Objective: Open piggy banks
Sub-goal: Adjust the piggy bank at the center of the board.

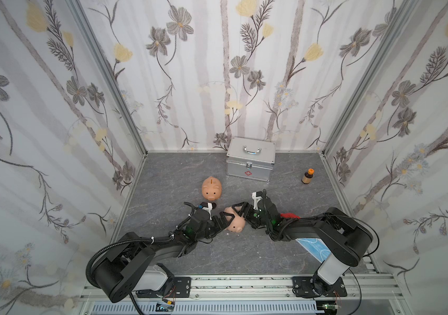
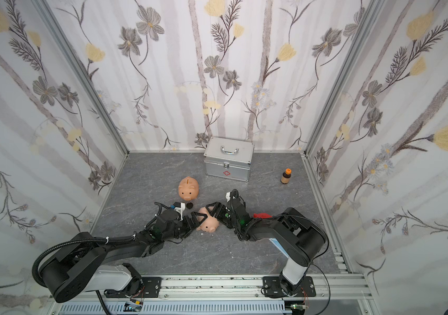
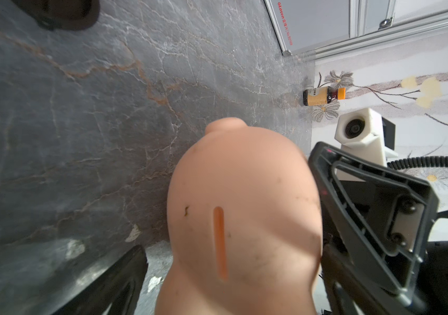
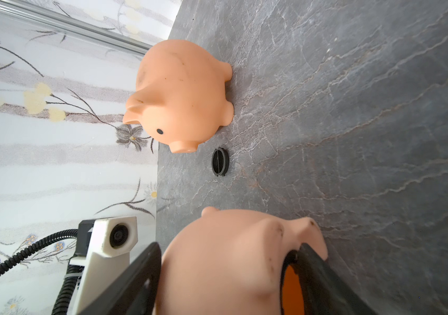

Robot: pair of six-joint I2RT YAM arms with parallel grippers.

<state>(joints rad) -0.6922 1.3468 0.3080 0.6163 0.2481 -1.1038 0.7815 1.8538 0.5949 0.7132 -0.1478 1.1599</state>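
Note:
A peach-pink piggy bank [image 1: 236, 224] [image 2: 209, 225] lies tipped between both grippers at the table's middle. My right gripper [image 1: 240, 214] [image 4: 228, 261] is shut on it, one finger inside its round belly hole and the other against its side. My left gripper [image 1: 227, 222] [image 3: 233, 272] is open and straddles its back, where the coin slot [image 3: 220, 242] shows. A second peach-pink piggy bank [image 1: 211, 188] [image 4: 182, 95] stands upright further back. A black round plug [image 1: 213, 205] [image 4: 220, 161] lies loose in front of its snout. A red item is mostly hidden behind my right arm.
A silver metal case [image 1: 250, 161] with a handle stands against the back wall. A small brown bottle [image 1: 307, 176] with an orange cap stands at the back right. A blue-and-white flat item [image 1: 312, 246] lies under my right arm. Floral walls close in three sides.

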